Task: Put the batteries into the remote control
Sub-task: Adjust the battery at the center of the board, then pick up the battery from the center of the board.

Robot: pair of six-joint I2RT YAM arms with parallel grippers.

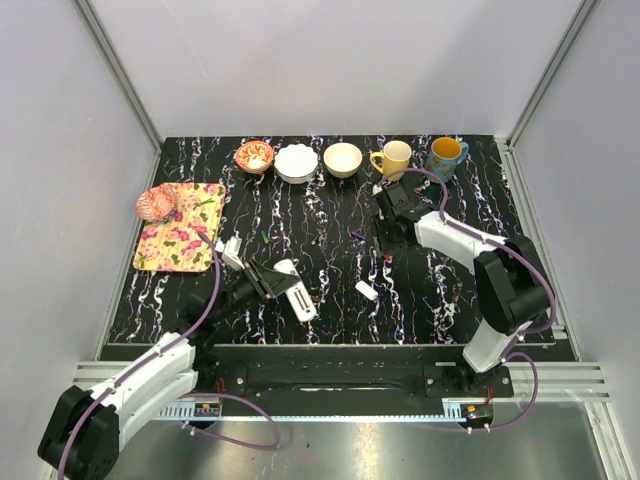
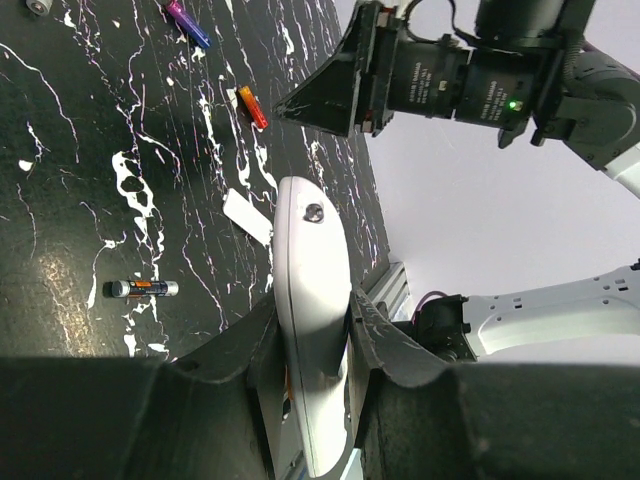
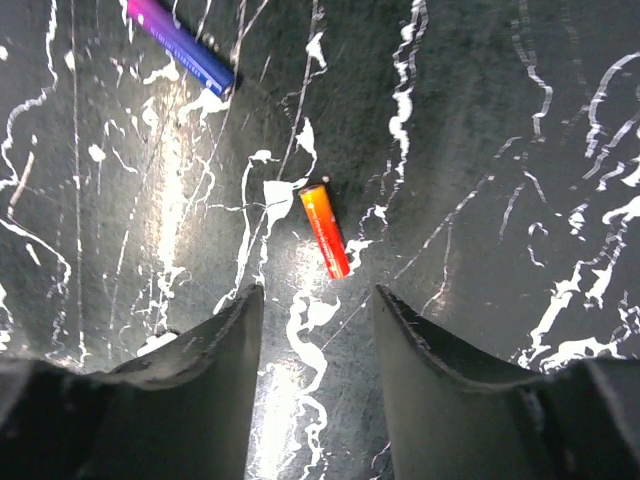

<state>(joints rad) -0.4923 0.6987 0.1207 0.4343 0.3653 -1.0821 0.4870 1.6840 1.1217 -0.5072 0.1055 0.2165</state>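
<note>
My left gripper [image 1: 268,281] is shut on the white remote control [image 1: 299,296] and holds it on edge; the left wrist view shows the remote [image 2: 310,270] clamped between both fingers. My right gripper [image 1: 385,248] is open, low over the table, with its jaws just short of a reddish-orange battery [image 3: 325,231] and not touching it. A purple-blue battery [image 3: 180,40] lies further off. The left wrist view also shows the orange battery [image 2: 252,107], the purple one [image 2: 188,24] and a dark battery with an orange band [image 2: 143,289] lying on the table.
A small white tab [image 1: 366,290] lies between the arms. At the back stand a patterned bowl [image 1: 254,156], two pale bowls [image 1: 296,162], a yellow mug [image 1: 393,158] and a blue mug [image 1: 445,155]. A floral tray [image 1: 180,240] lies at the left.
</note>
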